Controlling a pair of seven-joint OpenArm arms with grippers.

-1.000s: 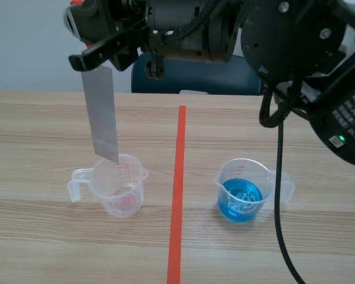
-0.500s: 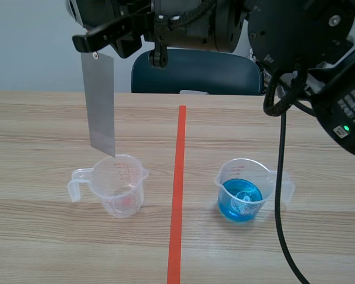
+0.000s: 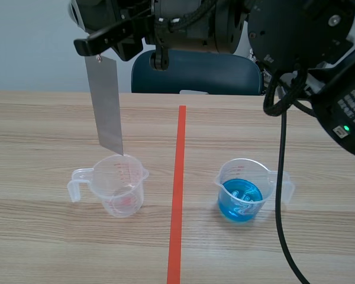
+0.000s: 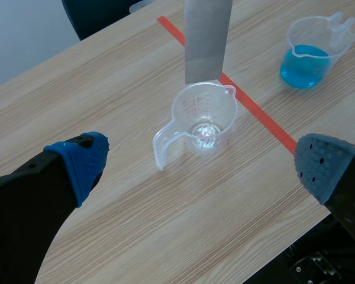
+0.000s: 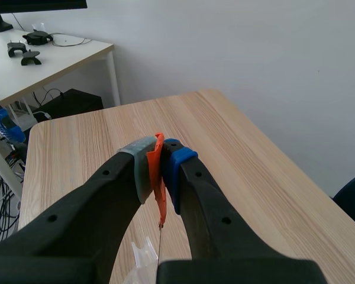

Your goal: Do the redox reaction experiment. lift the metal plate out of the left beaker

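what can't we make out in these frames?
Metal plate: its top is hidden by the right gripper's jaws in the scene view, and cut off by the edge in the left wrist view.
Left beaker: too clear to tell whether it holds liquid; mostly hidden behind that gripper in the right wrist view.
Beaker scale marks: too small to read.
Left gripper: outside the scene view.

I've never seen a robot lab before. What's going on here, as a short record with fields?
left beaker: clear, on the table
right beaker: holds blue liquid
metal plate: hangs upright, lower edge just above the left beaker's rim
right gripper: fingers shut on the plate's top
left gripper: fingers open, holding nothing
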